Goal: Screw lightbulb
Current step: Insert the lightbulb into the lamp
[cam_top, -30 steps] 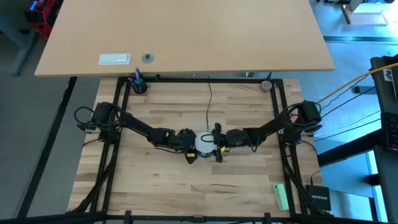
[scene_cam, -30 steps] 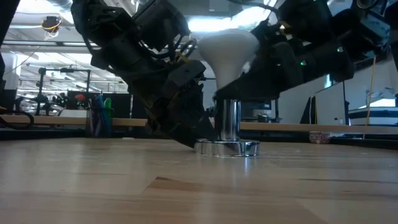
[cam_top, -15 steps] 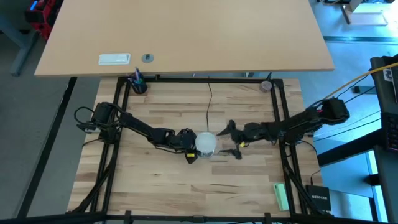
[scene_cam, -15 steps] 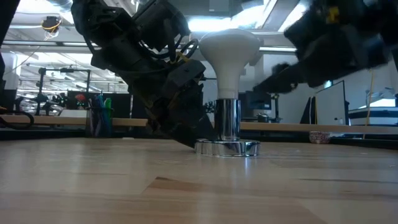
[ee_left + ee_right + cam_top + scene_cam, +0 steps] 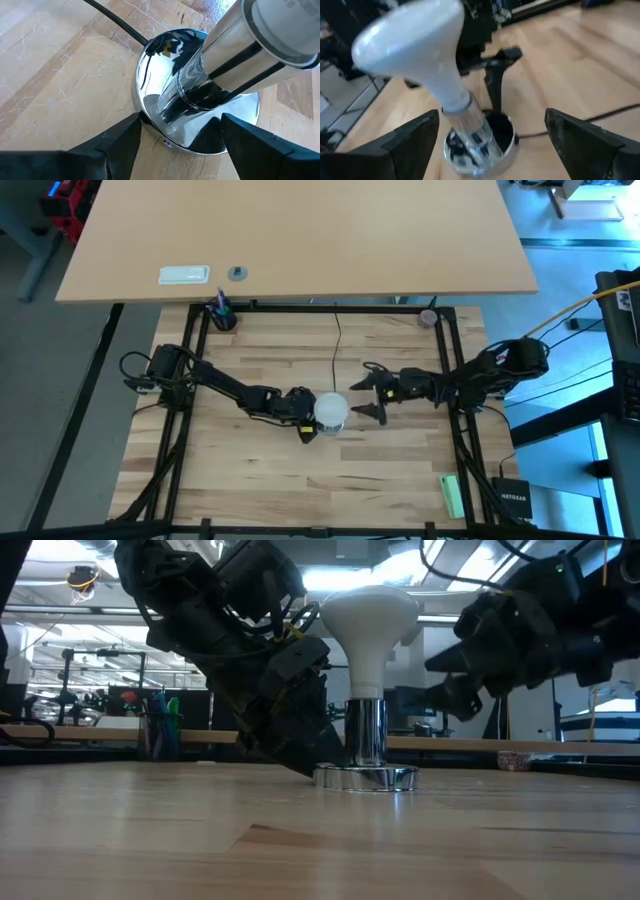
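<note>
A frosted white lightbulb [image 5: 332, 410] stands upright in a round silver socket [image 5: 365, 777] near the middle of the wooden table [image 5: 300, 480], its dome up and its narrow neck seated in the socket's chrome stem. Seen from above, the left tool [image 5: 303, 420] sits at the bulb's 9 o'clock, low at the table surface. The left wrist view shows its two dark fingers [image 5: 120, 137] spread on either side of the socket's base plate, close against the rim; whether they actually touch the metal cannot be told.

The right tool [image 5: 373, 392] hangs at the bulb's 3 o'clock, clear of the glass and grasping nothing, its fingers splayed wide. From table height it shows to the right of the dome, about level with it and apart from it. The right wrist view looks past its open fingers [image 5: 415, 135] at the bulb, the socket and the left arm beyond them.

A thin black cord [image 5: 336, 350] runs from the socket toward 12 o'clock across the planks to the table's far edge. A dark cup of pens [image 5: 222, 315] stands at the table's 11 o'clock corner, and a green object [image 5: 453, 495] lies near its 5 o'clock corner. Beyond the black frame, a pale tabletop carries a small white box [image 5: 185, 275] and a little round grey item [image 5: 237, 273].
</note>
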Controlling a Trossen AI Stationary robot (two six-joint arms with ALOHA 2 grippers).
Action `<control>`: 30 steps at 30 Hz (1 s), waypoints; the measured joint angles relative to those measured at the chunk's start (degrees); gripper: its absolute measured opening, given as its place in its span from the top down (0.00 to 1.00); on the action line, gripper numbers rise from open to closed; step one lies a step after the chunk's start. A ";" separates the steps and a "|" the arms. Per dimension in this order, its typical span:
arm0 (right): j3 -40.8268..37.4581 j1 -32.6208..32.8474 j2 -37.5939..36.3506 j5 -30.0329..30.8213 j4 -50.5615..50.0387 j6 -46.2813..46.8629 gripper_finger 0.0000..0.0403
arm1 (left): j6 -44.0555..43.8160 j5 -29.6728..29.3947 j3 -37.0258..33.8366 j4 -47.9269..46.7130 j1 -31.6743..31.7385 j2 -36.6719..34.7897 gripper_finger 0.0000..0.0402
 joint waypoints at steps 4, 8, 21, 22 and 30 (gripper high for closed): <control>0.09 0.18 -0.02 2.62 0.37 -0.61 0.10 | 0.38 0.04 0.00 -0.02 0.12 0.00 0.35; 1.20 0.17 0.59 0.00 0.19 -7.11 0.10 | 0.41 0.07 0.00 0.04 0.13 -0.01 0.35; 16.28 -1.21 16.18 -23.34 -0.48 -23.13 0.26 | 1.49 0.07 0.00 0.07 0.11 -0.01 0.35; 17.15 -1.79 17.51 -25.09 -0.54 -23.09 0.27 | 1.47 0.13 0.00 0.04 0.07 -0.01 0.35; 20.53 -4.07 21.07 -32.39 -0.69 -23.12 0.33 | 1.55 0.44 0.00 0.03 0.02 -0.01 0.35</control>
